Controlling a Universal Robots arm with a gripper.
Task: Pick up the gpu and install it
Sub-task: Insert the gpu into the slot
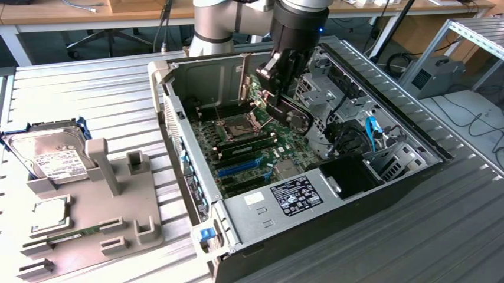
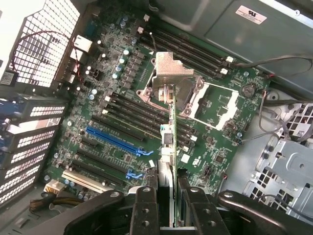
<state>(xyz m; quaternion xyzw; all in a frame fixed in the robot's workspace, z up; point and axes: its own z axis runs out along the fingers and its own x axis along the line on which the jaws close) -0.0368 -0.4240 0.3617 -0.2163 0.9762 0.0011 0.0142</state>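
My gripper [image 1: 277, 88] hangs inside the open computer case [image 1: 370, 188], above the green motherboard [image 1: 252, 147], shut on the gpu [image 1: 290, 113], a dark card that tilts down from the fingers. In the wrist view the gpu [image 2: 173, 147] is seen edge-on, running away from the gripper [image 2: 172, 198], with its silvery bracket [image 2: 168, 68] at the far end. The black fingers [image 2: 146, 210] press on both faces of the card. The gpu floats above the motherboard [image 2: 112, 98], over the memory slots and the CPU socket [image 2: 215, 105]. A long blue slot [image 2: 115, 139] lies off to one side of it.
Case walls surround the arm, with a drive cage [image 1: 315, 88], blue cables [image 1: 374, 132] and a power supply [image 1: 295, 194] on the exterior view's right and front. A grey fixture tray [image 1: 118, 224] on the left holds a hard drive [image 1: 51, 156], a CPU [image 1: 49, 213] and a memory stick [image 1: 67, 234].
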